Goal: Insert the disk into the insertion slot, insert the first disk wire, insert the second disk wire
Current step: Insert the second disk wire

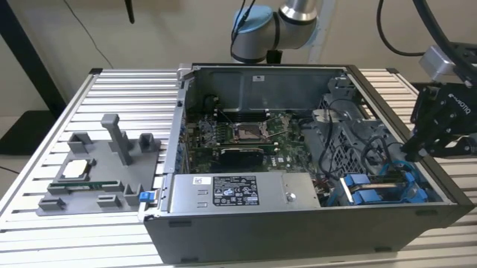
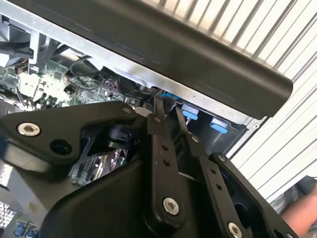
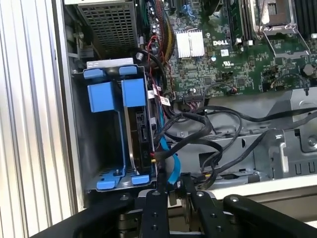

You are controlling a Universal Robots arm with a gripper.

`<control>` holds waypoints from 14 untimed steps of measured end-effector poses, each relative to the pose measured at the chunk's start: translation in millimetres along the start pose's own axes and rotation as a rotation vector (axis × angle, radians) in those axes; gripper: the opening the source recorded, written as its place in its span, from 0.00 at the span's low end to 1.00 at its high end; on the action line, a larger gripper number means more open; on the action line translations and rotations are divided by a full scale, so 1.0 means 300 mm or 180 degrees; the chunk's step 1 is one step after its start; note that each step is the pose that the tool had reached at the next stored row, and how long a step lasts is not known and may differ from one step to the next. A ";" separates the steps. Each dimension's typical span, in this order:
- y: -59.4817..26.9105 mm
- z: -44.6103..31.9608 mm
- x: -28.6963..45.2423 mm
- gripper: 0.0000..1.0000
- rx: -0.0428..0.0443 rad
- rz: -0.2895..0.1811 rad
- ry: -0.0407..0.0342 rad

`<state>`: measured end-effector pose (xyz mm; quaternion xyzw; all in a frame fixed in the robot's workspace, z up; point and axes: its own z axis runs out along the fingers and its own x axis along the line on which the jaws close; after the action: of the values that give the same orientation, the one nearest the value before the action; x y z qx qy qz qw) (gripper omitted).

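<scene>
One arm is working: the gripper (image 3: pixel 172 187) is hovering at the open end of the insertion slot (image 3: pixel 105 148), its jaws apparently clenching the end of the blue wire (image 3: pixel 166 159). Meanwhile the disk (image 3: pixel 140 133) is sitting edge-on inside the slot in its blue carrier (image 3: pixel 101 95). Its long axis is running straight away from the jaws, just beside the wire on the case wall (image 3: pixel 67 124) side.

A white label (image 1: pixel 233 191), its print too small to make out, is sitting on the power supply (image 1: pixel 294 192) inside the case (image 1: pixel 298 237). A smaller sticker (image 1: pixel 258 78) is showing on the case's inner wall, a white logo (image 3: pixel 218 43) on the motherboard (image 3: pixel 237 72) inside, and white lettering (image 1: pixel 456 104) on the gripper (image 1: pixel 412 152) outside.
</scene>
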<state>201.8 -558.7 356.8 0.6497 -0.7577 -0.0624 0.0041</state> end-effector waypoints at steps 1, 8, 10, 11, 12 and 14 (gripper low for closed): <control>0.000 0.001 0.001 0.00 -0.0004 0.0010 -0.0005; -0.002 0.002 0.005 0.00 -0.0013 0.0014 -0.0051; -0.002 0.002 0.007 0.00 -0.0015 0.0014 -0.0052; -0.002 0.002 0.007 0.00 -0.0015 0.0014 -0.0052; -0.002 0.002 0.007 0.00 -0.0015 0.0014 -0.0052; -0.001 0.002 0.008 0.00 -0.0015 0.0015 -0.0053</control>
<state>201.7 -561.0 356.0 0.6474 -0.7590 -0.0696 -0.0005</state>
